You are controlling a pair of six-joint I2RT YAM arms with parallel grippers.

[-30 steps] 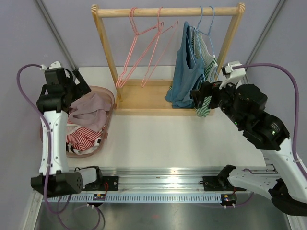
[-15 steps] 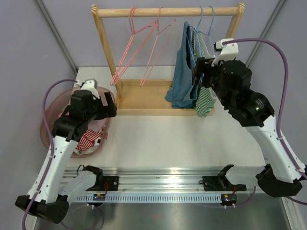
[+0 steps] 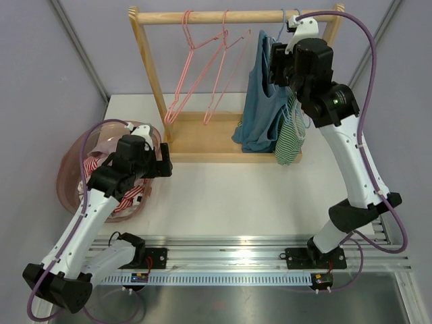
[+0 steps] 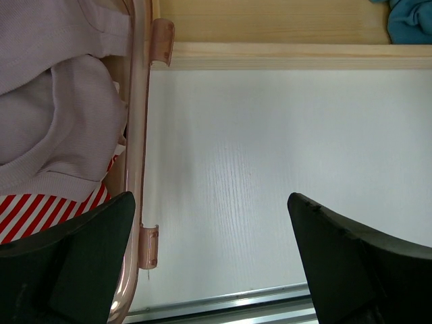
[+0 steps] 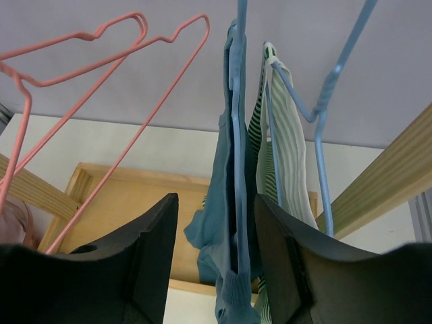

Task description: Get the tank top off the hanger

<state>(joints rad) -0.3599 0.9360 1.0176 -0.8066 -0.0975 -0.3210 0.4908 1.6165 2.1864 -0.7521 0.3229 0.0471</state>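
The teal tank top (image 5: 223, 229) hangs on a blue hanger (image 5: 237, 40) toward the right of the wooden rack (image 3: 229, 16), at the far side of the tabletop (image 4: 270, 148). The right end effector (image 5: 216, 199) is level with its shoulder, fingers apart, straddling strap and hanger arm; one finger stands clear of the cloth. The left end effector (image 4: 209, 202) is spread wide above the tabletop, just right of the pink basket (image 4: 138, 135).

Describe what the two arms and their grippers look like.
The left arm and right arm have white links and bulky black joints. The left gripper and right gripper are black, each with two broad matte fingers. A purple cable loops along each arm.
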